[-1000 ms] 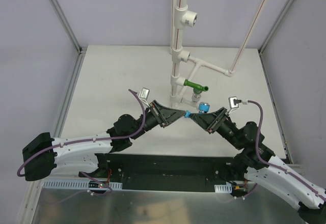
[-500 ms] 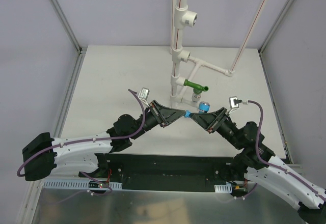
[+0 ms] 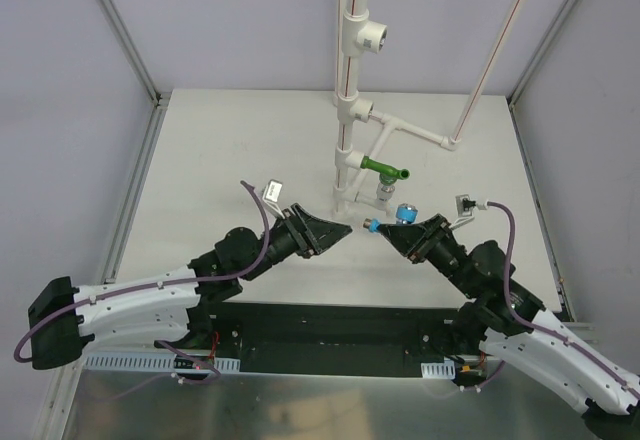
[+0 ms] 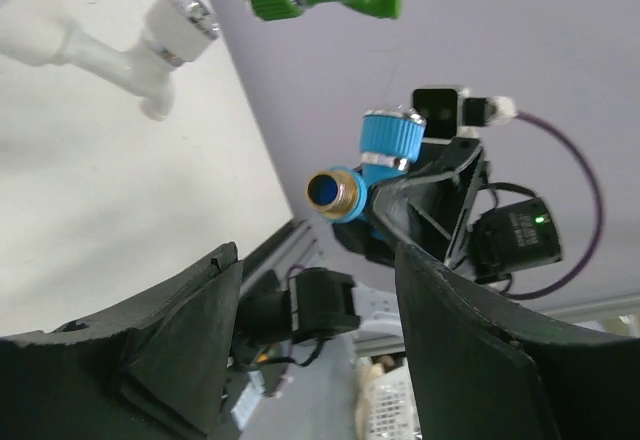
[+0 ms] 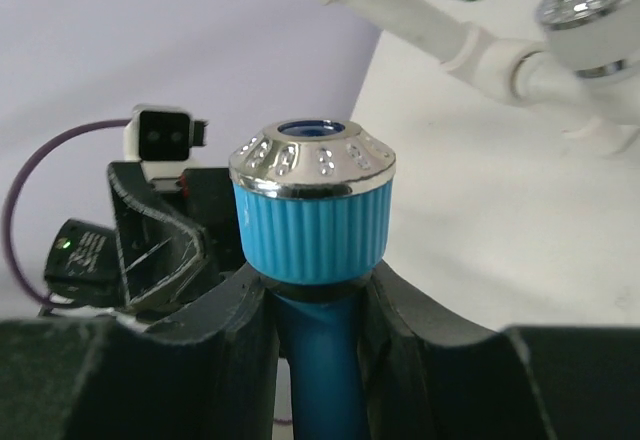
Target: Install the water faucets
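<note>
Blue faucet (image 5: 313, 230), right jaws (clamped)

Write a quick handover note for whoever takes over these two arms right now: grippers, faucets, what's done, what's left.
Left gripper: open, empty, pointed at the blue faucet's threaded end, not touching it.
Right gripper: shut on the stem of the light blue plastic faucet with a shiny silver top, held in front of the stand.
Dark green plastic faucet: sits on the white pipe stand, apparently mounted.
Done: the green one, as far as can be seen.
Left: fit the blue one. The round tee socket higher on the stand looks free, but which port is meant I cannot tell.
</note>
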